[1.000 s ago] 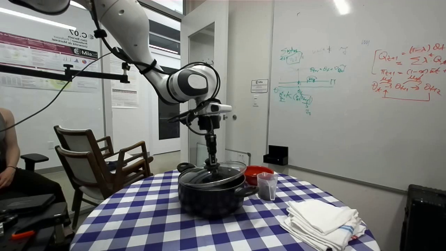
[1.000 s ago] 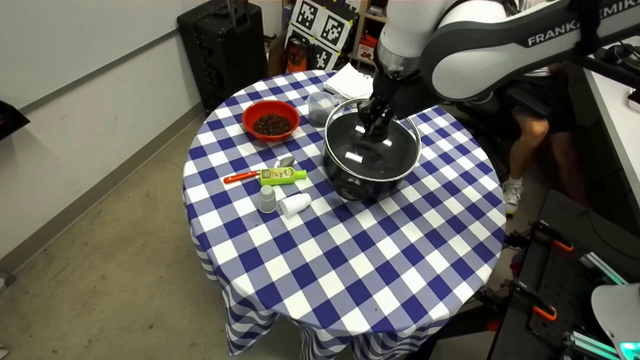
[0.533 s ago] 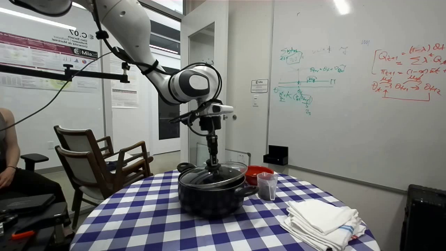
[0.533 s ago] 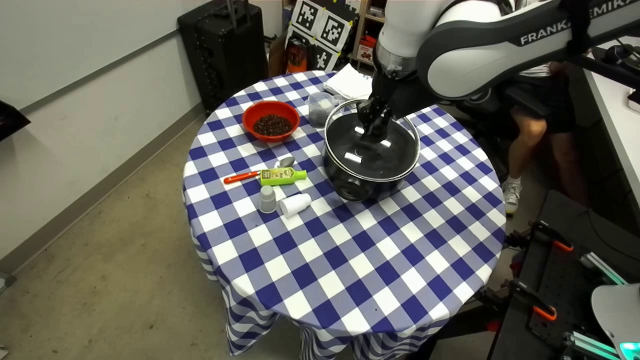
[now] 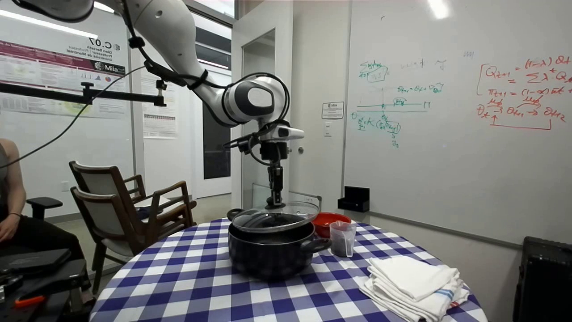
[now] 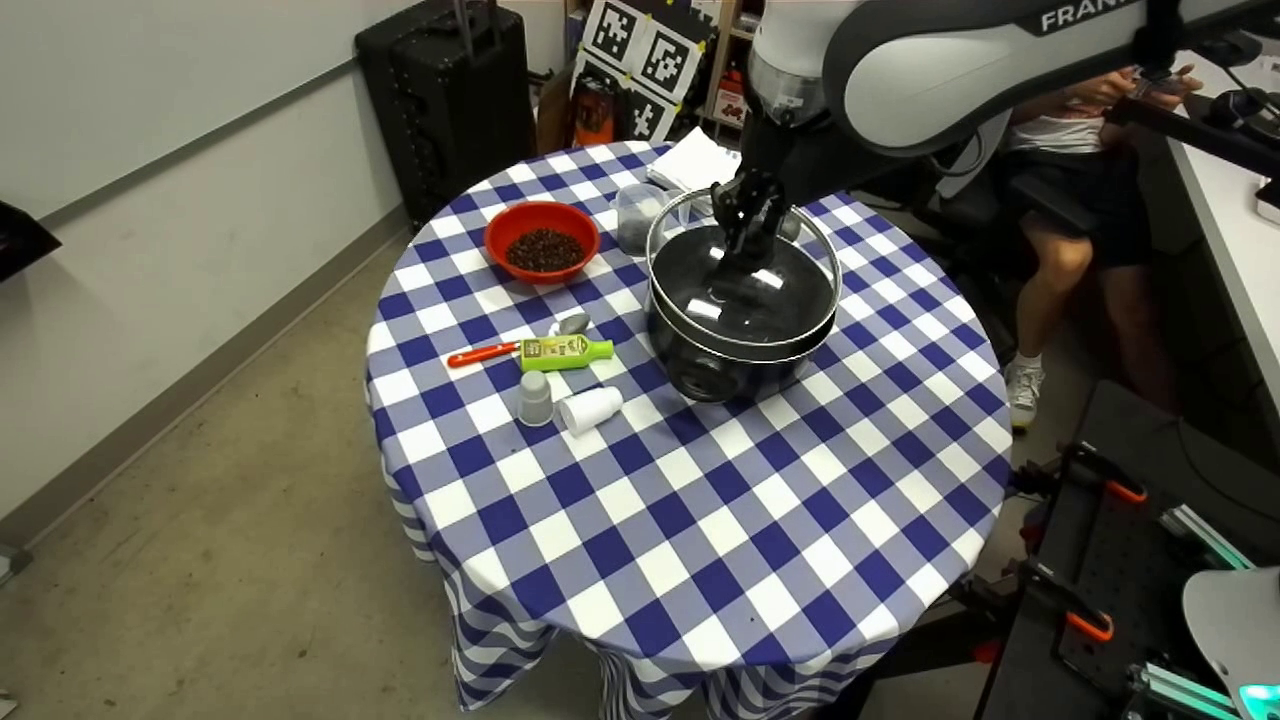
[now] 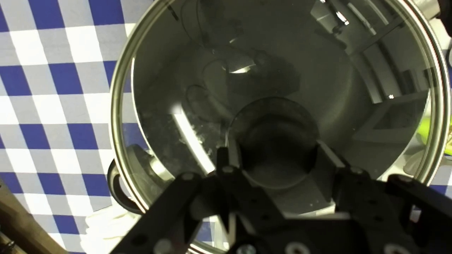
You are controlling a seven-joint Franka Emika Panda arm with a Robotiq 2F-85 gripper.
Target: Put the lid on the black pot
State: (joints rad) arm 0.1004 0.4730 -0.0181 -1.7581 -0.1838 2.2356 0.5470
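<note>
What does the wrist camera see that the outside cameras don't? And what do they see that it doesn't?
Only the wrist view clearly shows the two fingers of the claw on either side of the knob on the glass lid.

Only the exterior views show the whiteboard and the seated person.

All of them show the glass lid, the claw, the black pot, the checked tablecloth and the white towels.
</note>
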